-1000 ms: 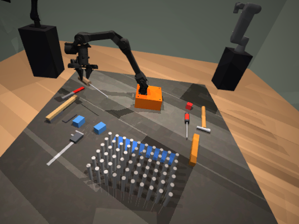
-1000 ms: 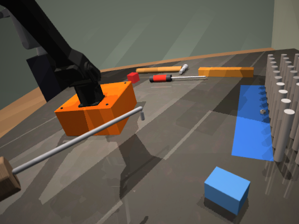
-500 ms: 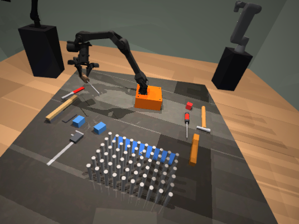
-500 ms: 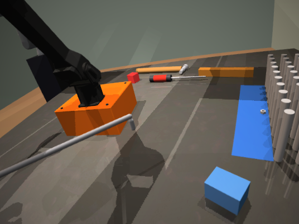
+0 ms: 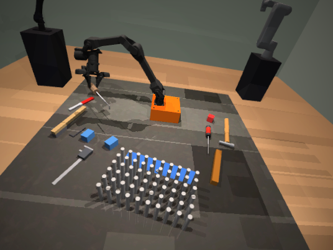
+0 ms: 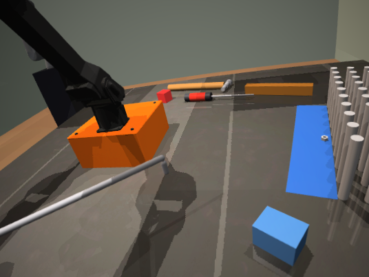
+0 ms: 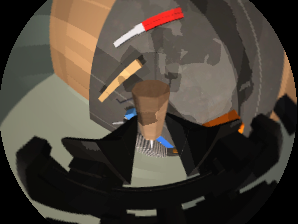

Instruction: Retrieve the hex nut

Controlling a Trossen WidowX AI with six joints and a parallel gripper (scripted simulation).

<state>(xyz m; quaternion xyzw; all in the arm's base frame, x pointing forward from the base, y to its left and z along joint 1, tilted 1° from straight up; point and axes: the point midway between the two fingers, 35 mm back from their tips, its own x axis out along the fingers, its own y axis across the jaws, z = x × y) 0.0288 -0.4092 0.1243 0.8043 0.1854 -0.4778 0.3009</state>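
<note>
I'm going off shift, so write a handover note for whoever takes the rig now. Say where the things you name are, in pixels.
Gripper (image 5: pixel 94 85) (image 7: pixel 150 116): shut on the hook tool's wooden handle (image 5: pixel 94 89) (image 7: pixel 151 107), held away from the spacers (image 5: pixel 137 203) (image 6: pixel 350 165).
Nut (image 6: pixel 324 138): on the blue strip (image 6: pixel 310 155), near the front spacers.
Done: nut out of the field; spacers upright.
Left: put the tool down outside the field, open the gripper, end touching nothing.

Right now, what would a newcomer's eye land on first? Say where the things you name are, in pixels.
Probably the block of upright grey metal spacers (image 5: pixel 137 205) (image 6: pixel 349 169), beside a flat blue strip (image 6: pixel 308 148). Next, the bright orange box-shaped base (image 5: pixel 164 116) (image 6: pixel 103 153) under the black arm, whose gripper (image 5: pixel 94 87) (image 7: pixel 150 116) holds a wooden-handled hook (image 5: pixel 94 89) (image 6: pixel 82 193) (image 7: pixel 151 107) away from the spacers.
</note>
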